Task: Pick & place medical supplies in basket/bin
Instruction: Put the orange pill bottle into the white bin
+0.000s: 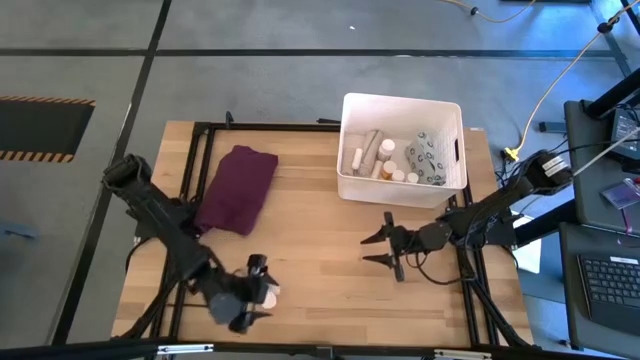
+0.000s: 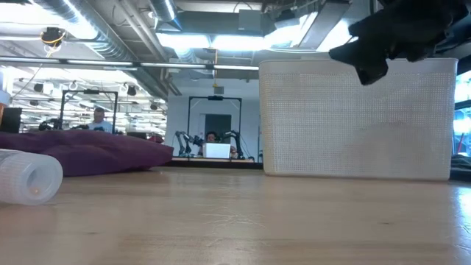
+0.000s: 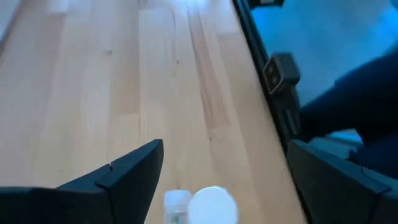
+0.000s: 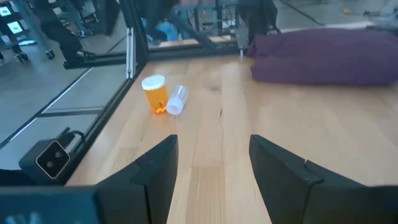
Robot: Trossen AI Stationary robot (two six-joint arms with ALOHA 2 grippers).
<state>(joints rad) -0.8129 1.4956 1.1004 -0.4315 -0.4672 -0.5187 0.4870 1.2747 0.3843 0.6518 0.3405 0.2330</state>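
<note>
Two dark, slender jointed arms with black two-fingered tools

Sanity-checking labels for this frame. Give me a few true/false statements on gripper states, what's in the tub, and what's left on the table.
1. The white tub already holds several supplies. True.
2. The right gripper is shut on a bottle. False: its fingers are spread and hold nothing, above bare table near the tub.
3. An orange pill bottle stands upright beside a clear vial lying on its side. True.
4. The purple cloth lies inside the tub. False: it lies on the table, left of the tub.
5. The left gripper is open over the two items near the table's front edge. True.
</note>
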